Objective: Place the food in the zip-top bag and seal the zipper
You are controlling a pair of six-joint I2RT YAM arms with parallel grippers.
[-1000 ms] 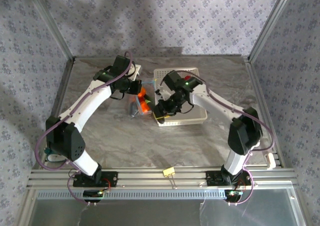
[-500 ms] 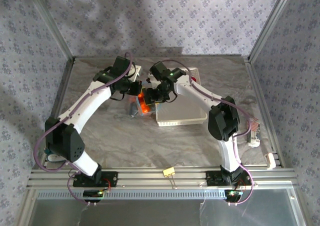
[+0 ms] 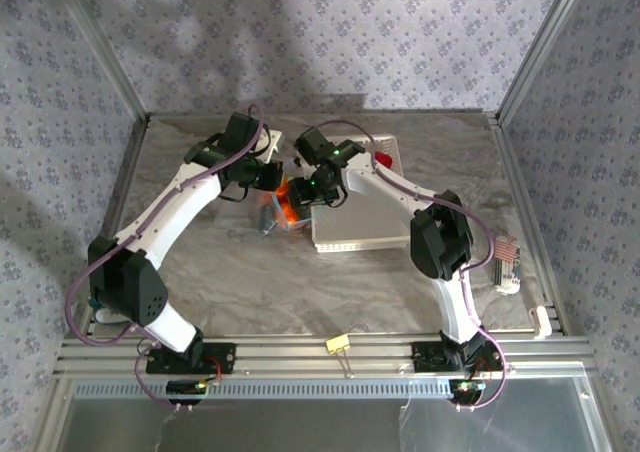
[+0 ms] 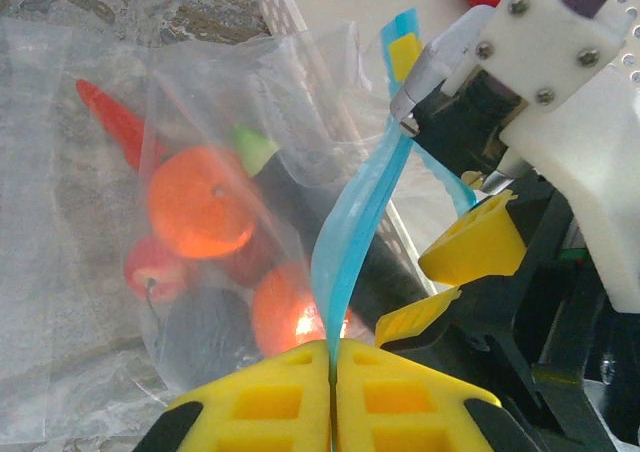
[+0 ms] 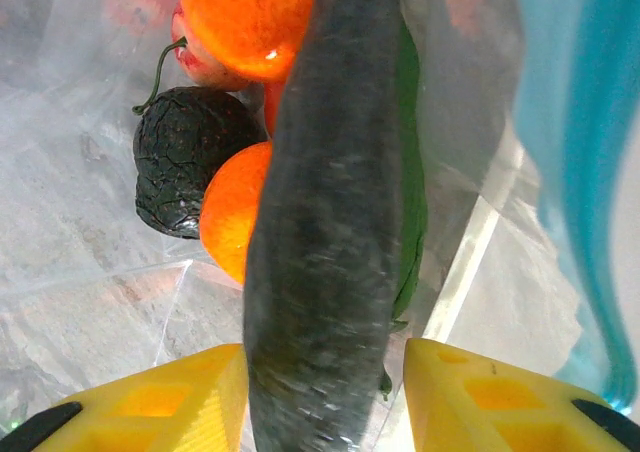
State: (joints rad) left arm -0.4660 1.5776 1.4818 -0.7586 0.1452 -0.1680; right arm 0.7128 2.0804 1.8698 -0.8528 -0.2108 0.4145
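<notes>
The zip-top bag (image 3: 278, 212) lies left of the white basket (image 3: 365, 234), its mouth held up. My left gripper (image 4: 332, 357) is shut on the light blue zipper (image 4: 355, 222). Through the clear bag (image 4: 90, 302) I see the food: a carrot (image 4: 115, 122), orange round fruits (image 4: 200, 202), a small red fruit (image 4: 150, 267) and a dark piece (image 5: 185, 157). My right gripper (image 5: 325, 357) is open at the bag's mouth. The dark green cucumber (image 5: 325, 202) lies blurred between its fingers, with a gap on the right side. A red pepper (image 3: 381, 159) sits in the basket.
The perforated basket's wall (image 4: 300, 62) stands just right of the bag. A yellow binder clip (image 3: 337, 344) lies by the front rail. A small striped thing (image 3: 506, 258) and a white piece (image 3: 543, 320) are at the right edge. Both arms crowd the bag's mouth.
My right arm swung from the basket to the bag's mouth with the cucumber, and its jaws widened. My left gripper kept its hold on the zipper without moving.
</notes>
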